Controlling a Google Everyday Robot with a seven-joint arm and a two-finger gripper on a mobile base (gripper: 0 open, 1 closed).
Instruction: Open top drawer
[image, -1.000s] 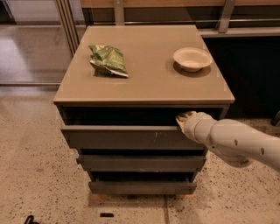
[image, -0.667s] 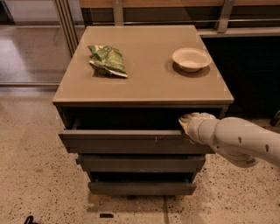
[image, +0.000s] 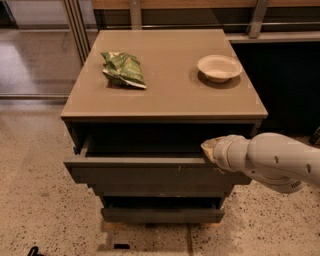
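The top drawer (image: 145, 172) is a wide dark grey handle-less front with small pale scratches right of centre. It stands pulled out from the cabinet, with a dark gap behind its upper edge. My gripper (image: 209, 149) sits at the right end of that upper edge, at the end of my white arm (image: 275, 162), which reaches in from the right. Two narrower grey drawer fronts (image: 160, 214) sit below, closed.
On the tan cabinet top (image: 170, 95) lie a green snack bag (image: 124, 69) at the left and a pale bowl (image: 219, 67) at the right. Speckled floor surrounds the cabinet. A dark counter wall stands at the right, metal rails behind.
The top drawer has slid further out toward the camera, and my gripper has moved with its upper edge. The gap behind the front has grown.
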